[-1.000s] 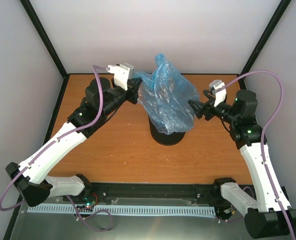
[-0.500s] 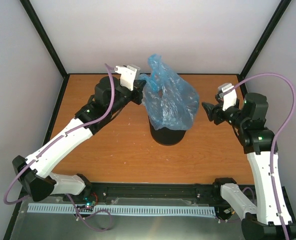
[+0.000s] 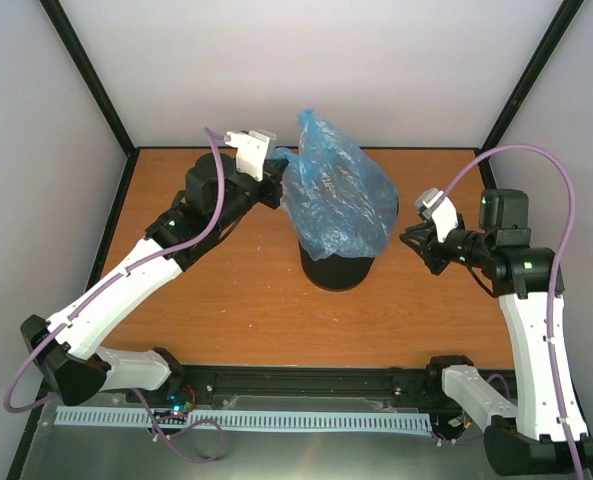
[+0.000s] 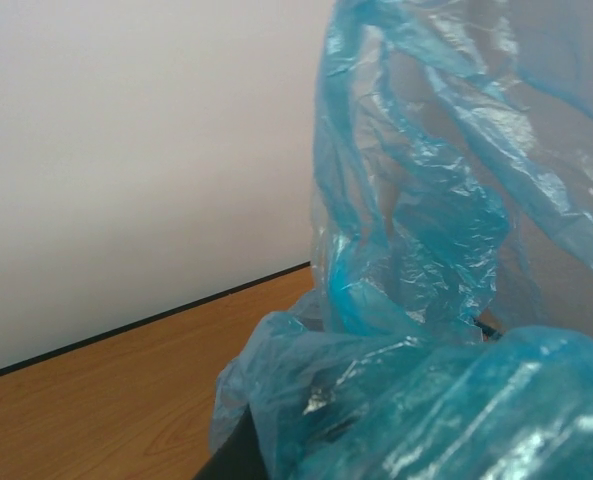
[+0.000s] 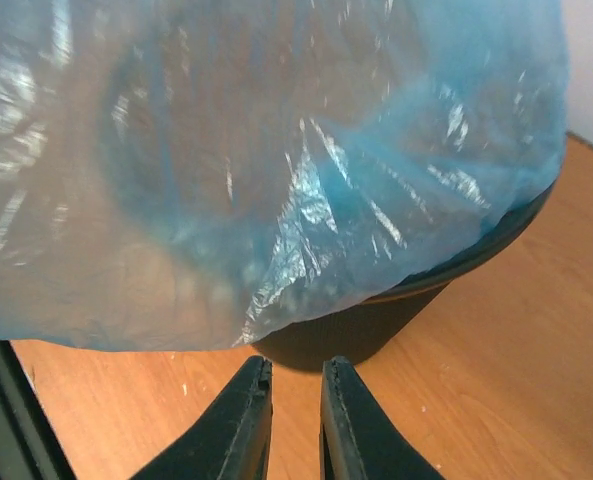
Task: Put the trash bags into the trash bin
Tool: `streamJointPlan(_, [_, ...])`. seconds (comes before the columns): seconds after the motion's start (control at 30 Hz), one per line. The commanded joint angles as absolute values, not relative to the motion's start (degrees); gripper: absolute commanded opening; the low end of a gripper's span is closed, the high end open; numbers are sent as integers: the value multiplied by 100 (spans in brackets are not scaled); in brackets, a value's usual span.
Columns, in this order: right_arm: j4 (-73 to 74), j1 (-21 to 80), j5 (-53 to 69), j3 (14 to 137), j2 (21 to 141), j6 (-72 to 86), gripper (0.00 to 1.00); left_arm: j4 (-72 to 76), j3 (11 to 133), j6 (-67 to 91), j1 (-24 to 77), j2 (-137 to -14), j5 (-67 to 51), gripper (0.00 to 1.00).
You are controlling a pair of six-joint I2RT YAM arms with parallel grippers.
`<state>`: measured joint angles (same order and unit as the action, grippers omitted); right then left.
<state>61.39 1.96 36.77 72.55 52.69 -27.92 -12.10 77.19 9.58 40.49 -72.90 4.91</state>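
Note:
The light-blue trash bag (image 3: 341, 200) billows up over the black trash bin (image 3: 336, 270) at the table's middle and drapes over its rim. My left gripper (image 3: 279, 190) is at the bag's left edge, shut on the film. In the left wrist view the bag (image 4: 426, 250) fills the right side of the frame, and only one dark finger (image 4: 231, 455) shows under it. My right gripper (image 3: 408, 238) hangs to the right of the bin, clear of the bag. In the right wrist view the right gripper (image 5: 294, 370) has a narrow gap with nothing in it, below the bag (image 5: 226, 150) and in front of the bin (image 5: 376, 320).
The orange wooden table (image 3: 226, 300) is closed in by white walls and black frame posts at the back corners. Both arm bases sit on the black rail (image 3: 306, 385) at the near edge.
My right gripper moved toward the near edge, and its jaws closed to a narrow gap. The bag kept about the same shape over the bin. The left gripper kept its hold.

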Motion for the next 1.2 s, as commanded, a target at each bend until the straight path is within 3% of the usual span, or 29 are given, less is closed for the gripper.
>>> streamJointPlan(0.0, [6711,253,3749,7318,5512,-3353,15,-1211,7859,1044,3998,-7094,632,1])
streamJointPlan(0.13, [6870,467,3531,7273,5841,-3673,8,-1212,7858,1033,3999,-7080,739,1])
streamJointPlan(0.63, [5629,1265,3665,7758,6753,-2764,9,-980,7787,972,3999,-7049,705,1])
streamJointPlan(0.97, [5374,1623,3039,8213,7742,-2470,13,-951,7752,932,3999,-7074,714,1])
streamJointPlan(1.17, [5691,1634,3096,8358,7661,-2284,16,-993,7769,1012,3999,-7225,692,1])
